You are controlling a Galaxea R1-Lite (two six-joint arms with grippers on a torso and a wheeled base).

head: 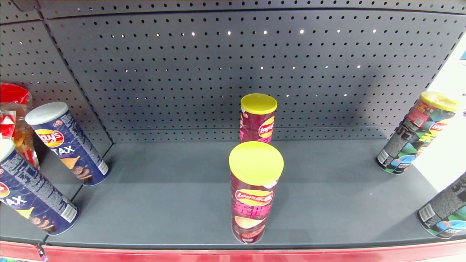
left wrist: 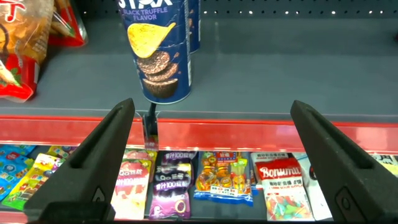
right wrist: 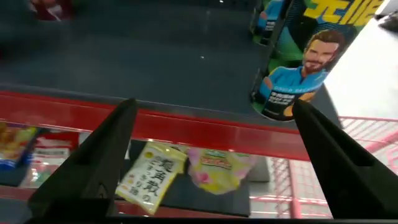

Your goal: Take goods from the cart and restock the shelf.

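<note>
Shelf: a flat, matte dark-grey metal shelf deck with a glossy red front lip. Behind it stands a grey pegboard panel dotted with small round holes.
Centre goods: two upright maroon cardboard tubes with flat yellow plastic lids. The front maroon can stands near the lip; the rear maroon can stands straight behind it by the pegboard, apart from it.
Left goods: two dark-blue cylinders with white lids, the rear blue can and the front blue can, next to a crinkly red snack bag.
Right goods: two black-and-green tubes, the rear green can, yellow-lidded, and the front green can at the shelf's end.
Left gripper: black wedge-shaped fingers spread wide and holding nothing, just in front of the lip below a blue can. Flat glossy sachets lie in a row one level down.
Right gripper: fingers likewise spread and holding nothing, before the lip near a green can.
</note>
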